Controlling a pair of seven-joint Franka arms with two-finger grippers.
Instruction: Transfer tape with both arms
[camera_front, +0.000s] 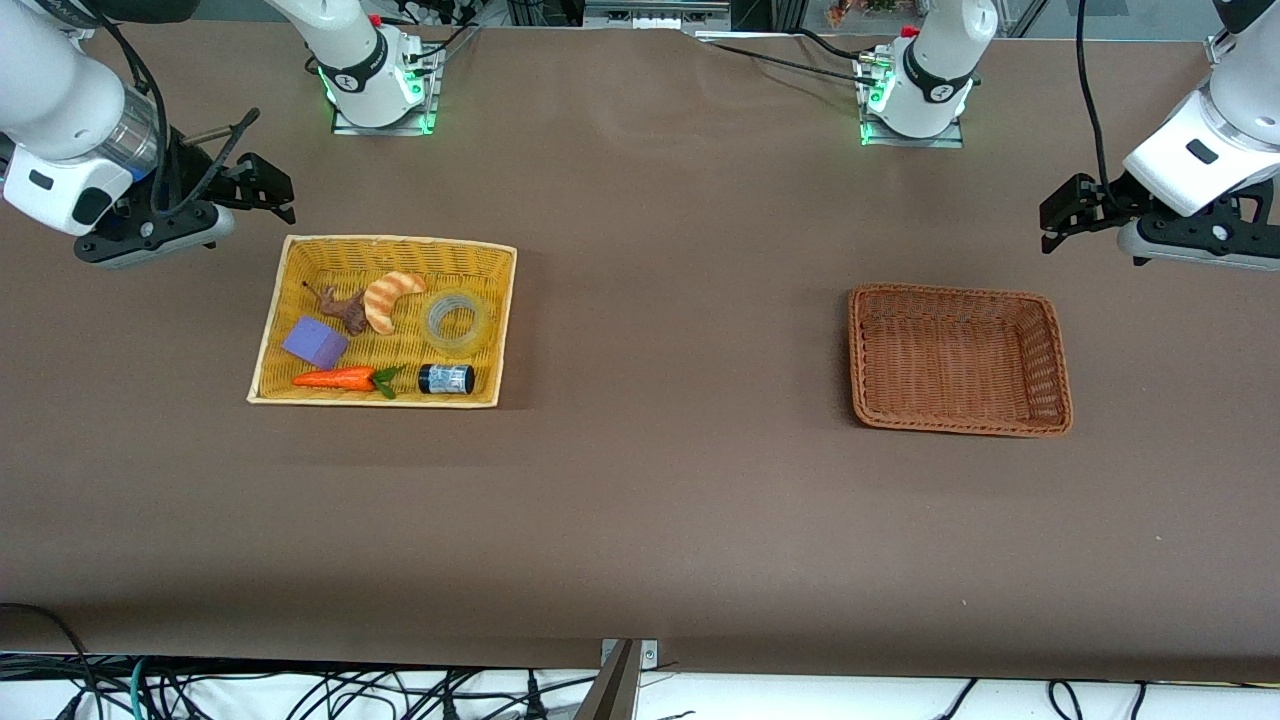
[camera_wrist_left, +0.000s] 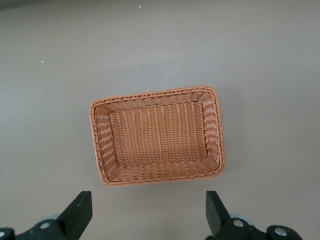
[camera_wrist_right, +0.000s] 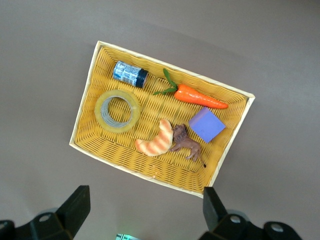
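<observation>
Tape (camera_front: 458, 320) lies in the yellow basket (camera_front: 300, 275), apart from both wide-open, empty end effectors

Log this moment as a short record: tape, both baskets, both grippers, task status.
tape: roll of tape lying flat in the yellow basket, beside the croissant
also in yellow basket: jar, carrot, purple block, toy animal
brown basket: brown basket at the left arm's end of the table, nothing in it
right gripper: right gripper open, over bare table beside the yellow basket
left gripper: left gripper open, over bare table beside the brown basket
status: tape not yet grasped
</observation>
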